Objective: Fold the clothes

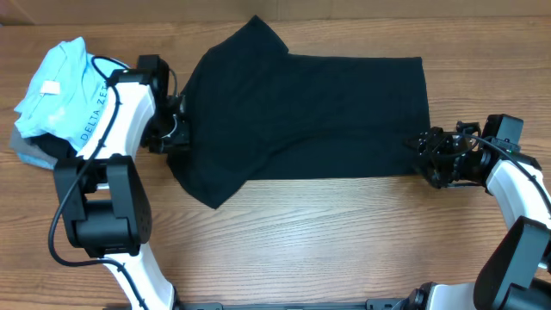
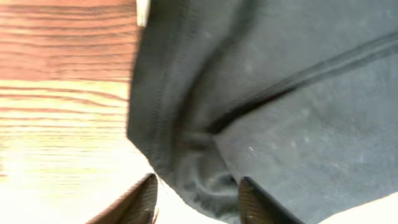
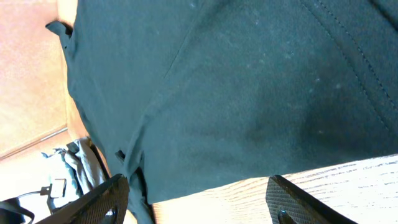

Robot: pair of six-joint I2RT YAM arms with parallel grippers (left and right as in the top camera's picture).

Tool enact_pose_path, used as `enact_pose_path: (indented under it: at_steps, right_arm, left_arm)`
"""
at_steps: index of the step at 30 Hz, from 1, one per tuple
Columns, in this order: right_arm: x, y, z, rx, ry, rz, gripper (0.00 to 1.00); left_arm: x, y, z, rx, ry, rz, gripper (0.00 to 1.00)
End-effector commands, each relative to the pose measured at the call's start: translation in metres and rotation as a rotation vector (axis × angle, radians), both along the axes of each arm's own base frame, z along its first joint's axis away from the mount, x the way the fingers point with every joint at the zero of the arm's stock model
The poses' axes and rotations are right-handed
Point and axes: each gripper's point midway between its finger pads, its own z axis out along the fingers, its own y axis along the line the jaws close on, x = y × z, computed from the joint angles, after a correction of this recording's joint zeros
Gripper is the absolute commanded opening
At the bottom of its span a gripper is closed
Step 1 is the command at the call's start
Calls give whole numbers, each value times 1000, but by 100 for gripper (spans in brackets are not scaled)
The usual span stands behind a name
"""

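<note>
On my screens I see a warm wood-grain table [image 1: 344, 241] running out beneath and to either side of the jaws of the left gripper [image 2: 199, 196], bleached by bright glare [image 2: 56, 180] just outside them, with a plain tan strip [image 1: 387, 7] along the table's far edge.

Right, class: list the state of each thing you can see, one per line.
black shirt: spread out flat
blue shirt: crumpled, atop grey garment
grey garment: mostly hidden underneath
left fingers: open, shirt edge between them
right fingers: open, by the shirt's edge
</note>
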Motion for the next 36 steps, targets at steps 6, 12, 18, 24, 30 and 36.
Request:
enact_pose_path:
  at_steps: [6,12,18,24,30,36]
  right_arm:
    - [7,-2,13,-23,-47,9,75]
    - [7,-2,13,-23,-47,9,75]
    - [7,-2,13,-23,-47,9,75]
    - [7,-2,13,-24,-47,9,75]
    - [7,-2,13,-24,-47,9,75]
    - [7,-2,13,-23,-48,9,75]
  left_arm:
    - [12,-17,-1,-117,-80,17,45]
    - [4,-27,-22,-171,-75,16,43]
    - [3,-28,-23,-176,-73,16,28]
    - [3,-30,-22,-192,-76,5,18]
    - [5,-28,-22,-178,-85,-3,18]
    - [12,-23,-22,-157,-113,-3,35]
